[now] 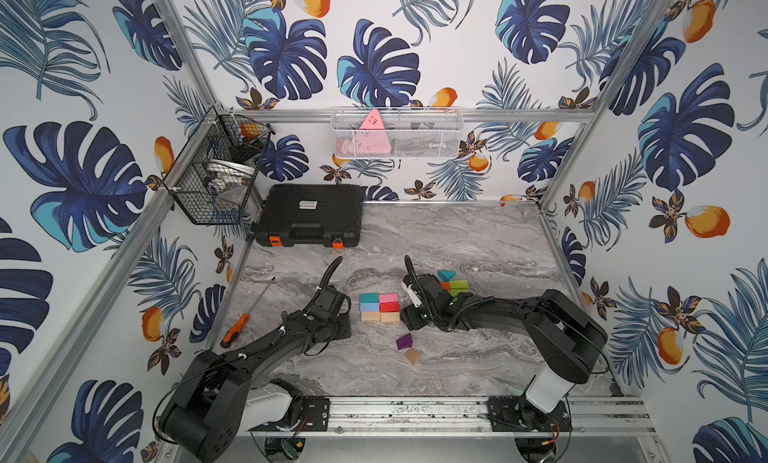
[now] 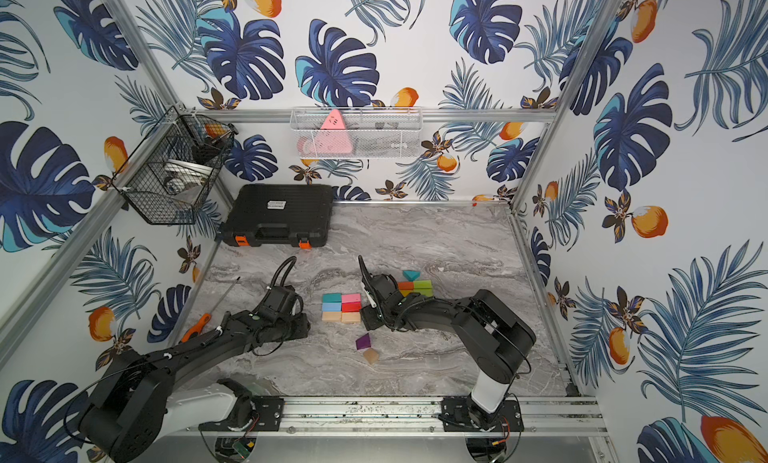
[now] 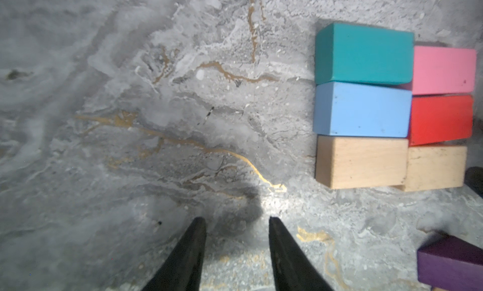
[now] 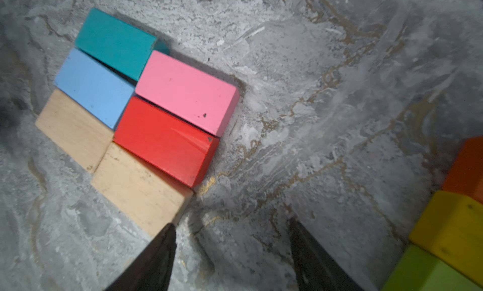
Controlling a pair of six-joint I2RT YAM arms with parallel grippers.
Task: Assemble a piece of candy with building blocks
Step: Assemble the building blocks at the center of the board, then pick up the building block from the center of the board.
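Note:
Six building blocks lie in a two-by-three patch at the table's middle: teal [image 1: 369, 297], blue [image 1: 369, 306] and plain wood [image 1: 370, 316] beside pink [image 1: 388, 297], red [image 1: 389, 306] and plain wood [image 1: 390, 316]. My left gripper [image 3: 235, 220] hangs open and empty just left of the patch. Just right of the patch, my right gripper [image 4: 232, 223] is open and empty, one fingertip [image 4: 170, 228] by the wood block's [image 4: 141, 190] corner. A purple block [image 1: 404, 341] and a wood block [image 1: 413, 355] lie nearer the front. A teal triangle [image 1: 446, 275], orange [image 1: 445, 285], green [image 1: 459, 284] and yellow [image 4: 452, 227] blocks sit behind the right wrist.
A black tool case [image 1: 309, 219] stands at the back left. An orange-handled screwdriver [image 1: 235, 330] lies along the left edge. A black wire basket [image 1: 216, 170] and a white mesh basket [image 1: 397, 134] hang on the walls. The arms' rail [image 1: 415, 411] runs along the front.

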